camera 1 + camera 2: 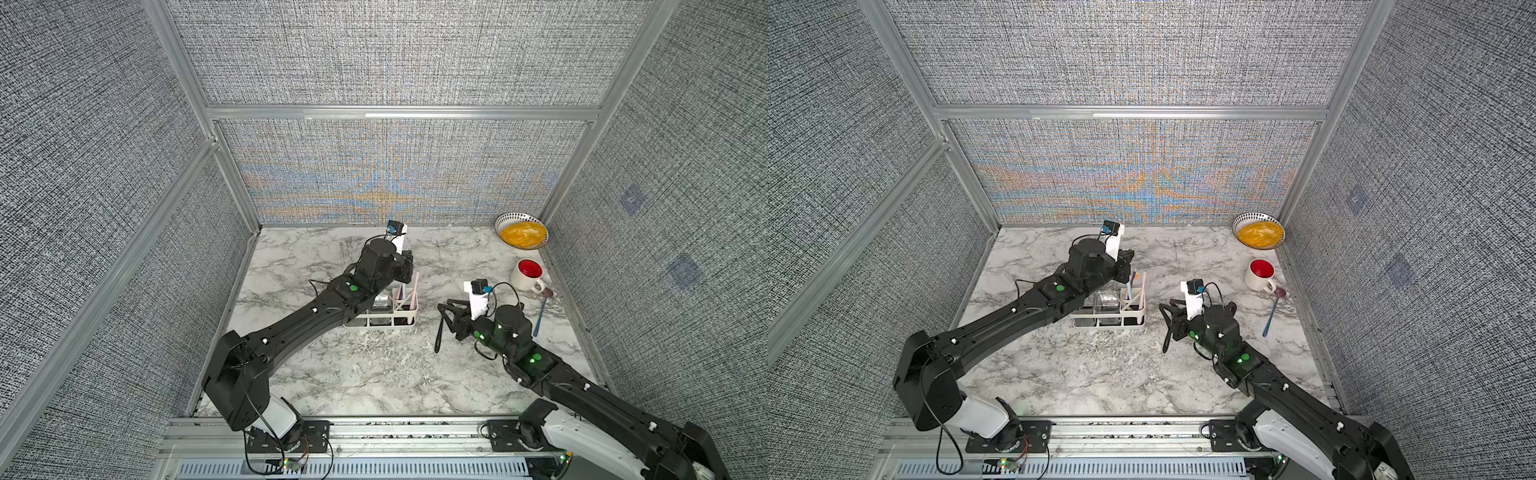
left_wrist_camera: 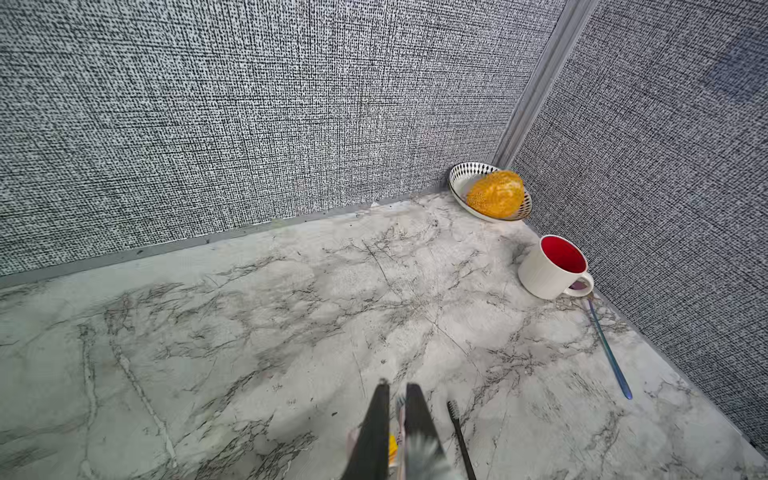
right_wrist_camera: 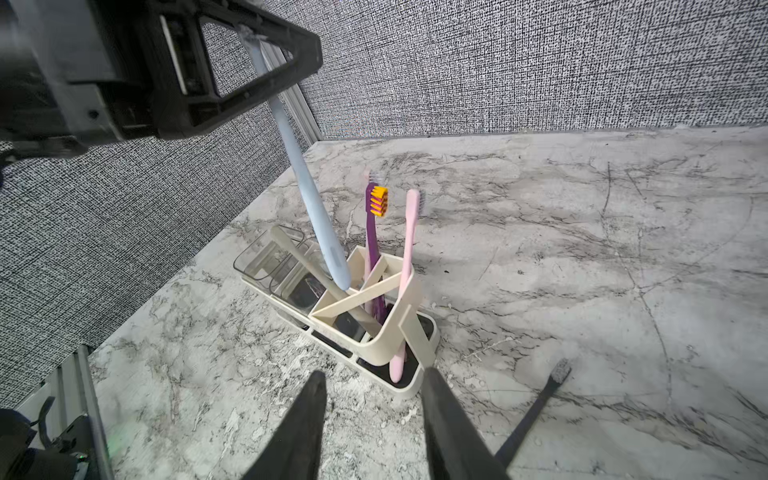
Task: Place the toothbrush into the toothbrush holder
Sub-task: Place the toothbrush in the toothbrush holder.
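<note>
Pale blue and slim, the toothbrush [image 3: 307,183] hangs almost upright, head up. The left gripper [image 2: 397,405] pinches it at the bristle end, fingers pressed close. The handle's lower tip reaches the rim of the white toothbrush holder [image 3: 386,332]; whether it is inside, I cannot tell. The right gripper [image 3: 374,374] has its fingers spread and holds nothing, near the holder, with a black toothbrush [image 3: 536,411] lying beside it.

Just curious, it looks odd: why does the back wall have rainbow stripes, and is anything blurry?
In both top views the woven back wall shows rainbow moiré, likely a camera effect of the weave; the wrist views show plain grey. In the left wrist view the jaws are blurred.
</note>
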`<control>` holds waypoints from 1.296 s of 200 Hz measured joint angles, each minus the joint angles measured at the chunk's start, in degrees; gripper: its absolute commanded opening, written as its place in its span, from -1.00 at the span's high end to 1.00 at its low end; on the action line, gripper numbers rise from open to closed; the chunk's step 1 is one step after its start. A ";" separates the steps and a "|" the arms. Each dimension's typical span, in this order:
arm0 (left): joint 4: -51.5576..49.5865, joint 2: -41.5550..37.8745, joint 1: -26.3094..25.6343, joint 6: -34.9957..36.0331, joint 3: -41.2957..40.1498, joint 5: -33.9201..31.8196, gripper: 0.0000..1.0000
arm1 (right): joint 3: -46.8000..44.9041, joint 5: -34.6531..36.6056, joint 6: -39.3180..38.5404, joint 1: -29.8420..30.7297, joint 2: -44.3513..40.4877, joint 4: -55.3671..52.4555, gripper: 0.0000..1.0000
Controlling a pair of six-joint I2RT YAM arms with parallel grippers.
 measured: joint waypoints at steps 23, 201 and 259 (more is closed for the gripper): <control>-0.11 0.31 -0.26 -0.02 -0.13 0.04 0.99 | -0.11 0.00 0.00 0.00 -0.22 -0.02 0.19; 10.14 6.10 -6.69 3.67 -8.68 -6.69 0.99 | -1.14 0.46 -0.26 -0.07 -0.98 -0.31 0.18; 14.05 8.04 -7.78 4.48 -11.21 -11.19 0.99 | -1.27 0.68 -0.46 -0.07 -0.98 -0.46 0.18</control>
